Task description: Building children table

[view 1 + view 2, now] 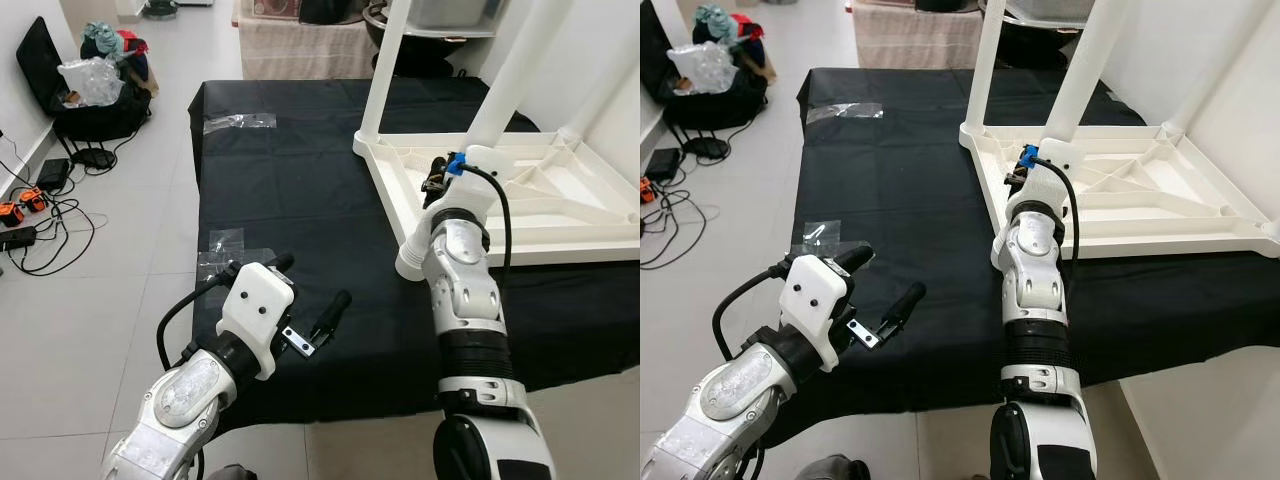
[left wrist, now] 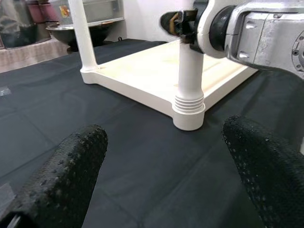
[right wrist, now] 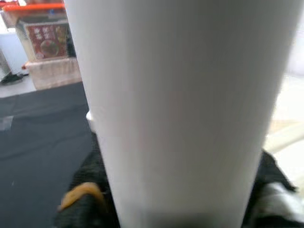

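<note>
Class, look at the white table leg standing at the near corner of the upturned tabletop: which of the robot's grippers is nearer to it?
Right. The right gripper is closed around the leg; the left gripper hovers open over the black cloth, well short of it.

Left pincer (image 1: 312,300) agape, right pincer (image 1: 436,180) clamped

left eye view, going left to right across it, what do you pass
orange power tools on the floor → black bag with clothes and plastic → left tool over the black cloth → right tool at a white table leg → upturned white tabletop
</note>
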Controlling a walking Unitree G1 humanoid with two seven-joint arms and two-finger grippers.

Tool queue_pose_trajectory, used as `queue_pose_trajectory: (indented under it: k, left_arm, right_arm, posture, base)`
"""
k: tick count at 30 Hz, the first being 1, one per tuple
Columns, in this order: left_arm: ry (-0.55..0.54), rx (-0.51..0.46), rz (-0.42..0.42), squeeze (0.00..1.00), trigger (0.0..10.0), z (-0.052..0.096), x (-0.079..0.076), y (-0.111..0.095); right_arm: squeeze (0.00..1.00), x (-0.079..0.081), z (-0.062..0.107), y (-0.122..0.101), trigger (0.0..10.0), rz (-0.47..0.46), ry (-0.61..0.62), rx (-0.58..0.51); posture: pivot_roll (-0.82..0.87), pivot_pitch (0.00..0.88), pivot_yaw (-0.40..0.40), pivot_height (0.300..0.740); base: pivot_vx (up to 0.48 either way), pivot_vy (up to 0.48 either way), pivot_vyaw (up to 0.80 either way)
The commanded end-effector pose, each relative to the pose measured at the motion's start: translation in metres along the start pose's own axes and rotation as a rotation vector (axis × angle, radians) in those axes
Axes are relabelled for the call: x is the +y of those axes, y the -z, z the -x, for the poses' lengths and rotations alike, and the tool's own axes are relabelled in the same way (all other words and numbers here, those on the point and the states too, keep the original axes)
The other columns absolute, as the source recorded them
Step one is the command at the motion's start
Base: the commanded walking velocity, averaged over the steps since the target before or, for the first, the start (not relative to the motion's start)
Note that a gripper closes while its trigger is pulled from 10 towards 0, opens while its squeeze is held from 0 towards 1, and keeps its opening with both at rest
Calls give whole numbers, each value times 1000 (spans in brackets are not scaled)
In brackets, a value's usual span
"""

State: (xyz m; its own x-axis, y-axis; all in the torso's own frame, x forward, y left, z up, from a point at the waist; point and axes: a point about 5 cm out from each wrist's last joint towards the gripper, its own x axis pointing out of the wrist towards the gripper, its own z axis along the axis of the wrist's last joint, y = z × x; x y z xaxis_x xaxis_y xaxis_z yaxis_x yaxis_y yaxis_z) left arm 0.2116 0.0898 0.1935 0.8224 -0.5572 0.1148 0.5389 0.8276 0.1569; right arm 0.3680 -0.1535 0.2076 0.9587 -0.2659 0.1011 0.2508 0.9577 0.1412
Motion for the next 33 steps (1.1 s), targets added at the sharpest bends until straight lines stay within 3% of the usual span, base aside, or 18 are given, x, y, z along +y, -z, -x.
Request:
queue_pose_trajectory:
  k: [1,5,6,9,12,13,14,15,16,17,18,21,22,23,26,32,33]
  left_arm:
    - [4,6,9,0,10000,0,-4,2]
    - [4,4,12,0,10000,0,-5,3]
    - [5,4,13,0,10000,0,-5,3]
    - [6,6,13,0,10000,0,-4,4]
    - [9,6,11,0,10000,0,-4,4]
    - [10,5,10,0,10000,-1,-4,4]
    - [10,5,10,0,10000,-1,-4,4]
    - [9,-4,19,0,10000,-2,-4,2]
    - [8,-11,26,0,10000,-3,-4,1]
    - [8,-11,26,0,10000,-3,-4,1]
    - [7,-15,31,0,10000,-3,-4,1]
    - [6,-21,22,0,10000,-4,-3,-1]
    - [6,-21,22,0,10000,-4,-3,-1]
    - [6,-17,21,0,10000,-4,-4,-1]
    - [6,-15,22,0,10000,-3,-4,0]
    - [6,-9,19,0,10000,-1,-5,0]
    - [5,-9,17,0,10000,-1,-4,0]
  right_arm:
    - [1000,12,3,-1,10000,-28,-74,-16]
    - [1000,14,5,-9,10000,0,-110,-66]
    - [0,9,2,-11,10000,0,-130,-78]
    - [0,-1,-3,-13,10000,7,-138,-91]
    - [0,-3,-9,-13,10000,-92,-266,-67]
    - [0,-1,-11,-11,10000,-121,-392,-42]
    - [0,-1,-11,-11,10000,-121,-392,-42]
    - [0,5,-6,-8,10000,-149,-640,12]
    - [0,8,-1,-5,10000,-166,-807,51]
    - [0,8,-1,-5,10000,-166,-807,51]
    - [0,9,4,-4,10000,-179,-912,75]
    - [0,7,32,-8,10000,-246,-1358,138]
    - [0,7,32,-8,10000,-246,-1358,138]
    - [0,9,38,-8,10000,-237,-1456,161]
    - [0,10,39,-7,10000,-224,-1496,174]
    - [0,27,27,-1,10000,-168,-1482,179]
    - [0,32,21,2,3569,-147,-1446,182]
  posture:
    - [78,77,-84,740]
    - [79,76,-86,740]
    - [74,75,-82,740]
    - [66,72,-79,740]
    - [66,67,-76,740]
    - [69,64,-78,740]
    - [69,64,-78,740]
    - [72,61,-79,740]
    - [72,61,-79,740]
    - [72,61,-79,740]
    - [73,61,-78,740]
    - [79,61,-86,740]
    - [79,61,-86,740]
    - [80,68,-82,740]
    - [80,68,-82,740]
    - [94,74,-84,740]
    - [92,77,-82,740]
  base:
    - [0,0,0]
    - [0,0,0]
    - [0,0,0]
    - [0,0,0]
    - [0,0,0]
    - [0,0,0]
    - [0,0,0]
    - [0,0,0]
    - [0,0,0]
    - [0,0,0]
    - [0,0,0]
    - [0,0,0]
    - [0,0,0]
    - [0,0,0]
    - [0,0,0]
    - [0,0,0]
    - [0,0,0]
